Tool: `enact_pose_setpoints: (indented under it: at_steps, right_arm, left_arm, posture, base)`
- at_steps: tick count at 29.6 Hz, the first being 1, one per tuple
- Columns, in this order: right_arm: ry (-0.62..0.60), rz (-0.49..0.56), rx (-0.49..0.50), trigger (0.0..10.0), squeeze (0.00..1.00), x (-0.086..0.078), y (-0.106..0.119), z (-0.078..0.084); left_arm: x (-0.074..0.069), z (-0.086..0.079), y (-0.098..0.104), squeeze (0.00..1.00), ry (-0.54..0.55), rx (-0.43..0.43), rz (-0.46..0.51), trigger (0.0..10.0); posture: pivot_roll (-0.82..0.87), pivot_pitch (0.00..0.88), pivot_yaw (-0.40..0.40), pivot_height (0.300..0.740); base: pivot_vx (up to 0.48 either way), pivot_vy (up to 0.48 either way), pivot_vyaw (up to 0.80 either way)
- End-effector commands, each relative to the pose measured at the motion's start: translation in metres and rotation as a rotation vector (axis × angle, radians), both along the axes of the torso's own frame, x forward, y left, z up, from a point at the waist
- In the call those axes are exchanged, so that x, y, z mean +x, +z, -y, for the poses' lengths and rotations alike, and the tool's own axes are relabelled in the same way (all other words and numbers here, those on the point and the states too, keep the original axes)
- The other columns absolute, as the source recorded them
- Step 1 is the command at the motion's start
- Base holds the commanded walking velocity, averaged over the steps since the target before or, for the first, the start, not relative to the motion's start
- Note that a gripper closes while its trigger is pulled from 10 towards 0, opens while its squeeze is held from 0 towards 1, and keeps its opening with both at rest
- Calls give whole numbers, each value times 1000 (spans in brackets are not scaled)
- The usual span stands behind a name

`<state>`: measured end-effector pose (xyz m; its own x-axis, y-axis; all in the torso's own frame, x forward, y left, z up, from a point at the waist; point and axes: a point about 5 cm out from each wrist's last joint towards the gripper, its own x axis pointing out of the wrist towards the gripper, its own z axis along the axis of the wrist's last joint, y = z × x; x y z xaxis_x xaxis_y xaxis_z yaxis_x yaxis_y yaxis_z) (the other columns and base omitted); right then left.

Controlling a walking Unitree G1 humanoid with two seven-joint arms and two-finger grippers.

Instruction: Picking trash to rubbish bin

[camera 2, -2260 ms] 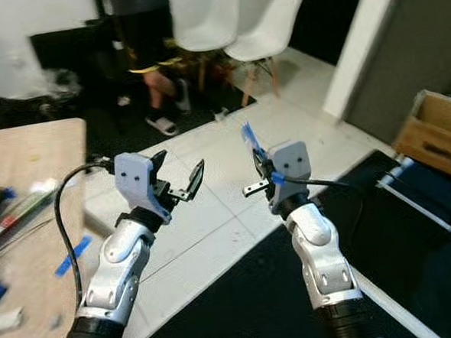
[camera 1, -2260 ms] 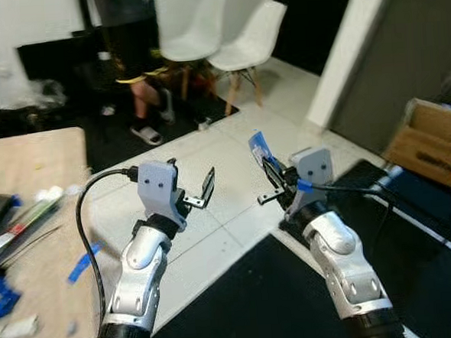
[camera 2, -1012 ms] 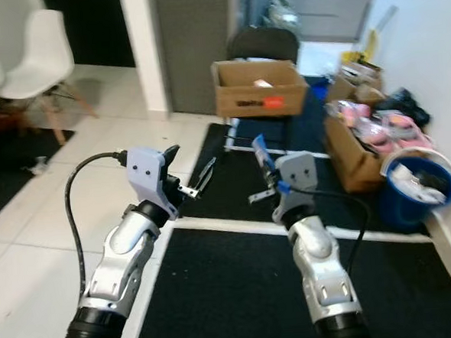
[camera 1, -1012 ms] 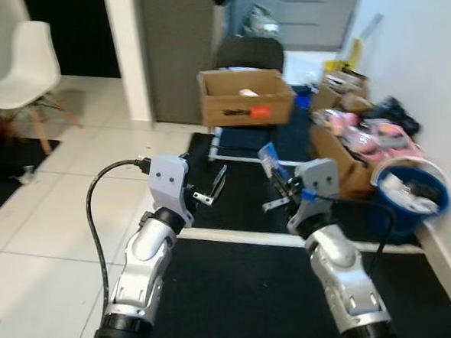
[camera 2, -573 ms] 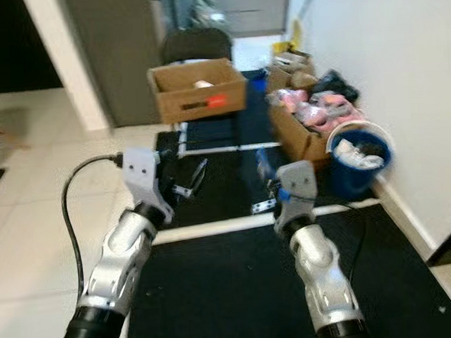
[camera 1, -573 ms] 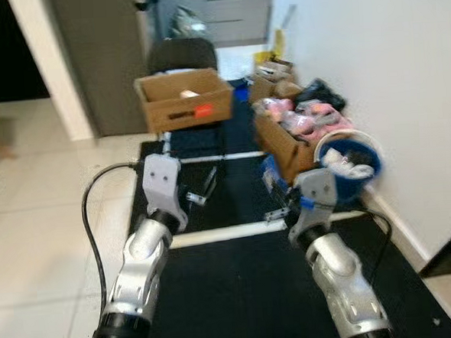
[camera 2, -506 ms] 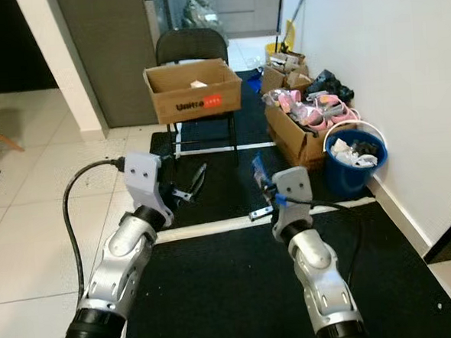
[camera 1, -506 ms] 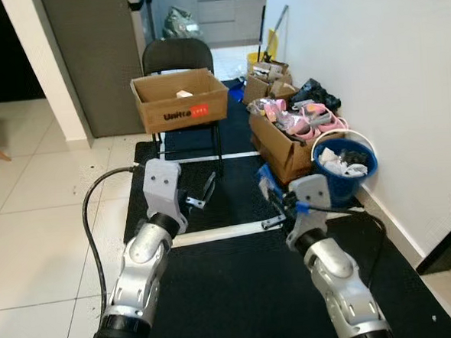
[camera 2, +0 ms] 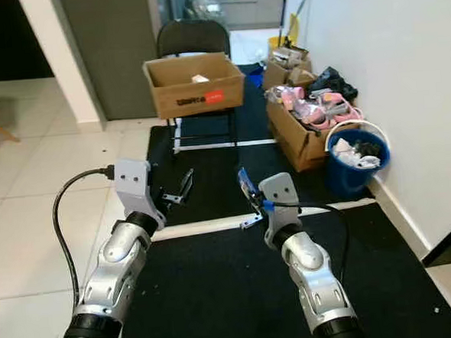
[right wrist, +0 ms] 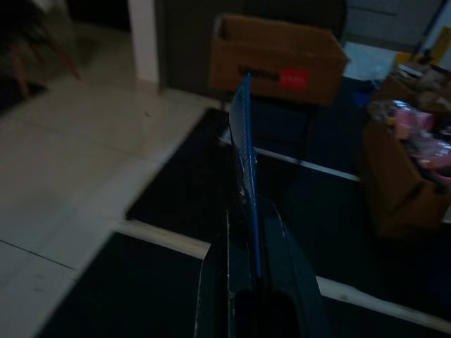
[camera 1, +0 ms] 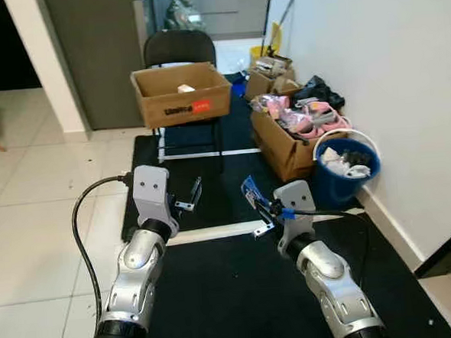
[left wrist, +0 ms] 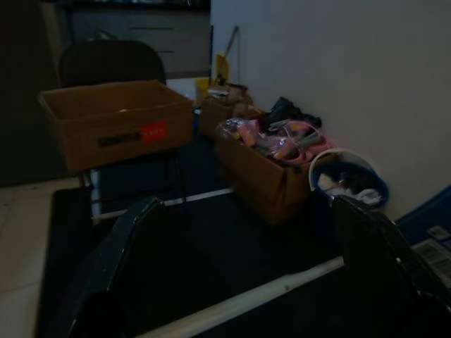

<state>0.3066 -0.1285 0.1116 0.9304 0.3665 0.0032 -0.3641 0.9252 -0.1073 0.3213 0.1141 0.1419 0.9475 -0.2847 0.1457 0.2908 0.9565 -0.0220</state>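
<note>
My right gripper (camera 1: 260, 210) is shut on a flat blue wrapper (camera 1: 250, 189), held upright over the black mat; the right wrist view has the wrapper (right wrist: 243, 141) edge-on between the closed fingers. The left gripper (camera 1: 190, 196) hovers beside it, open with nothing in it, and its two fingers (left wrist: 120, 260) stand wide apart in the left wrist view. A blue bucket (camera 1: 348, 165) with crumpled rubbish inside stands by the white wall, ahead and to the right of the right gripper; it is also in the left wrist view (left wrist: 349, 184).
A cardboard box (camera 1: 181, 95) rests on a black chair straight ahead. An open carton of pink items (camera 1: 292, 130) sits on the floor next to the bucket, with more clutter behind. A white strip (camera 1: 214, 232) crosses the mat. White tiles lie to the left.
The camera has swung from the table and chairs round to the corner with the bucket, then steadied. Both arms sit slightly lower and further left in view. The right gripper still holds the wrapper.
</note>
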Motion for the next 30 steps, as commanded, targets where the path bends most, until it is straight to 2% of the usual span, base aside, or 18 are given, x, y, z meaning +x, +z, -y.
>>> enact_pose_setpoints:
  at_steps: [1, 11, 16, 25, 27, 30]
  right_arm:
    - [19, -21, -8, 10000, 0, 1, -3, -5]
    - [-5, -47, -23, 10000, 0, 1, -9, 2]
    - [-42, -80, 11, 10000, 0, 1, -15, 7]
    - [-73, -99, 25, 10000, 0, 1, -20, 12]
    - [-133, -155, 13, 10000, 0, 2, -32, 19]
    - [-155, -185, -2, 10000, 0, 2, -39, 23]
  left_arm:
    - [-1, -6, -6, 0, 25, -8, -26, 10000]
    - [0, -4, -8, 0, 22, -12, -42, 10000]
    - [0, -2, -8, 0, 12, -6, -45, 10000]
    - [0, -3, -9, 0, 8, 5, -51, 10000]
    - [-1, -5, -13, 0, 11, 13, -65, 10000]
    - [-1, -6, -15, 0, 12, 20, -72, 10000]
  posture:
    - [-74, 51, -22, 740]
    - [-79, 53, -21, 740]
    - [-80, 56, -17, 740]
    - [-71, 53, -10, 740]
    - [-70, 50, -10, 740]
    - [-66, 48, -12, 740]
  base:
    - [412, 0, 0]
    - [414, 0, 0]
    - [414, 0, 0]
    - [414, 0, -800]
    - [411, 0, -262]
    - [409, 0, 0]
